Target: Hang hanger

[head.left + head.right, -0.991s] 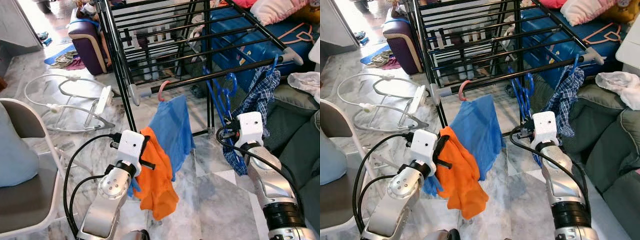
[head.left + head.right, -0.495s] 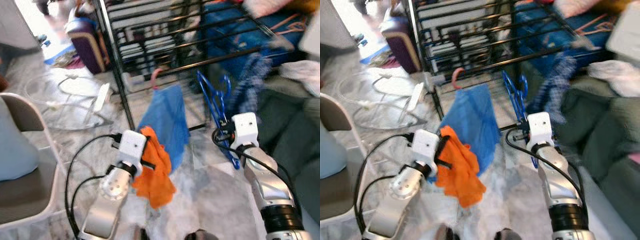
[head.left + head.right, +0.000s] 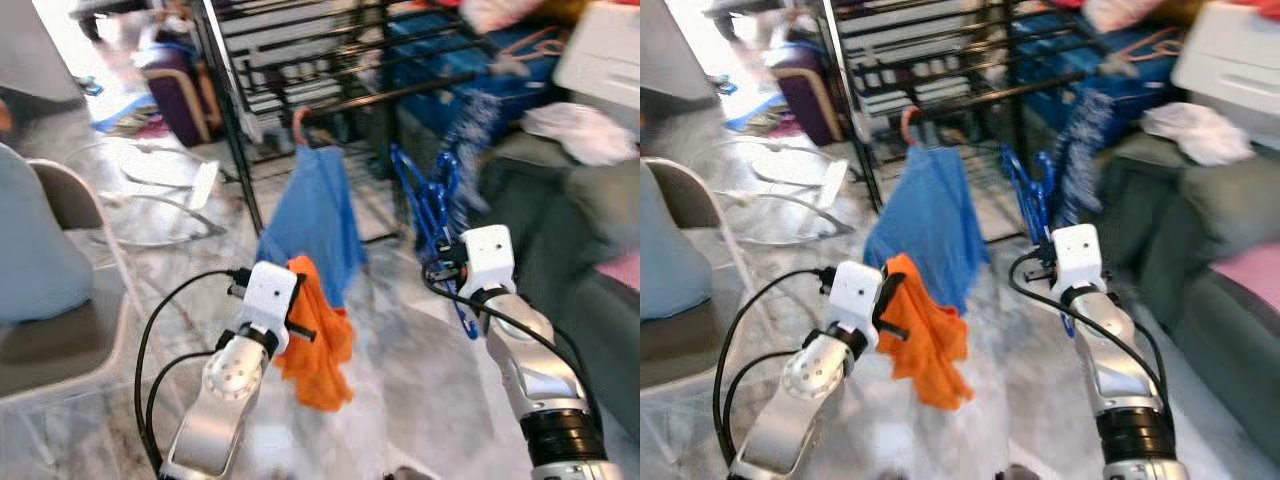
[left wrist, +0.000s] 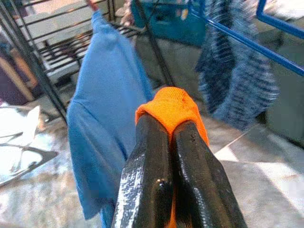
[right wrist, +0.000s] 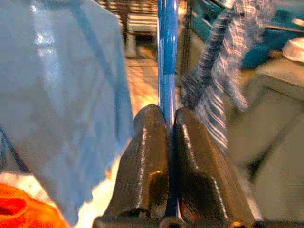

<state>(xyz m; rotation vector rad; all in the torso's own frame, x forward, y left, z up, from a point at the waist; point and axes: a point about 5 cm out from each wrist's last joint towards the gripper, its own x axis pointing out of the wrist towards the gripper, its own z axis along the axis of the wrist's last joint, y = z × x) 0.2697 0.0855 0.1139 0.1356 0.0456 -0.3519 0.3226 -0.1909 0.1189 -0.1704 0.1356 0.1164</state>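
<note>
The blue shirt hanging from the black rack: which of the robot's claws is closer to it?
Left. The left gripper, clamped on an orange cloth, sits right beside the blue shirt. The right gripper, pinching a blue plastic hanger, is further off to its right.

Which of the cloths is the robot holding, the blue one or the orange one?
The orange cloth. The left gripper is pinched shut on it, while the blue cloth hangs by itself from the drying rack.
</note>
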